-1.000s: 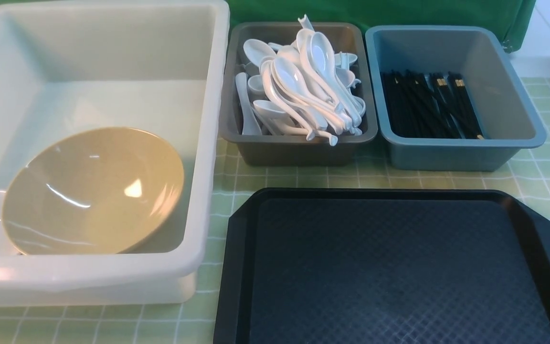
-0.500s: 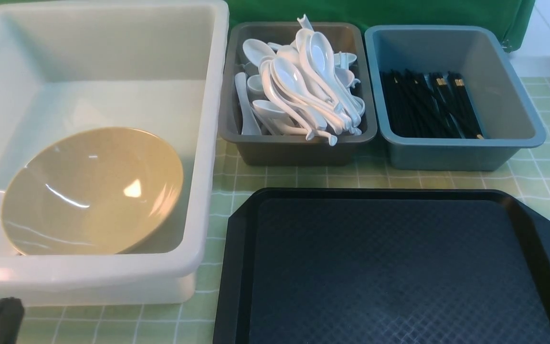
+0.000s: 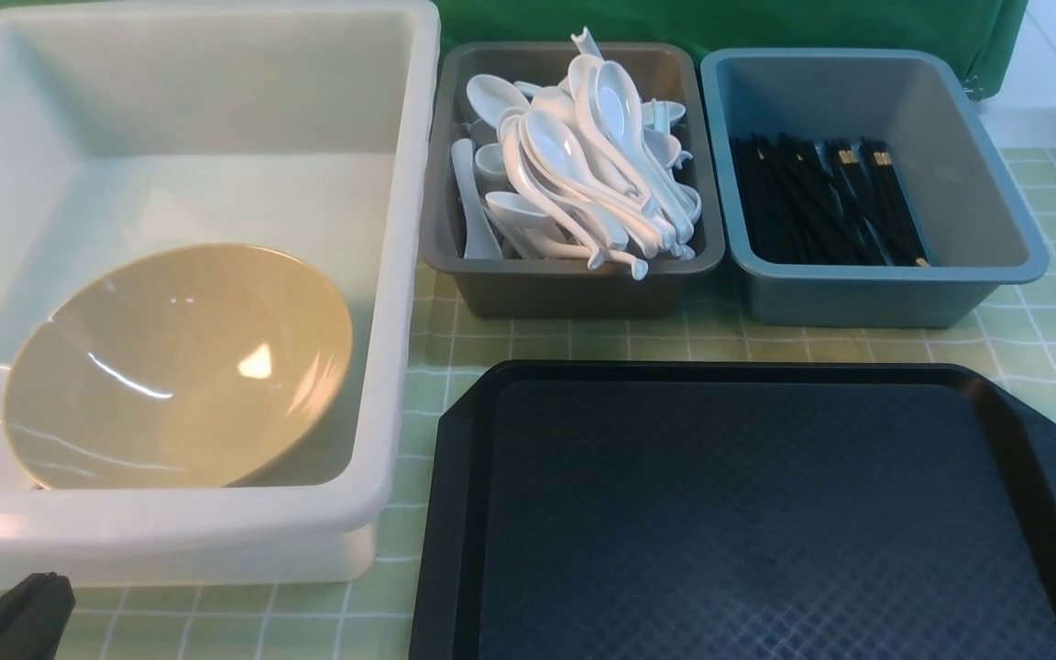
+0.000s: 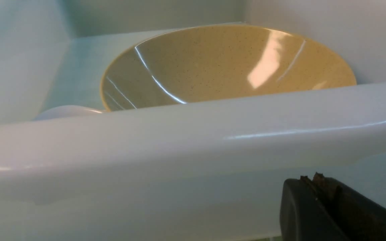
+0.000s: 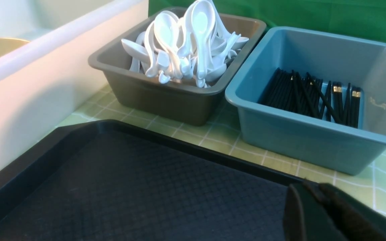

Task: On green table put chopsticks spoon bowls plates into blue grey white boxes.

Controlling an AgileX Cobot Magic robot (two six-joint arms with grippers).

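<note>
Left gripper [image 3: 10, 619] further into view, shut, nr white box [image 3: 170, 532].

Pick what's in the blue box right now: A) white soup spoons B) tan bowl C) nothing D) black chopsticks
D: the black chopsticks lie bundled on the floor of the blue box, some with gold bands; the white soup spoons fill the grey box and the tan bowl sits in the white box.
</note>
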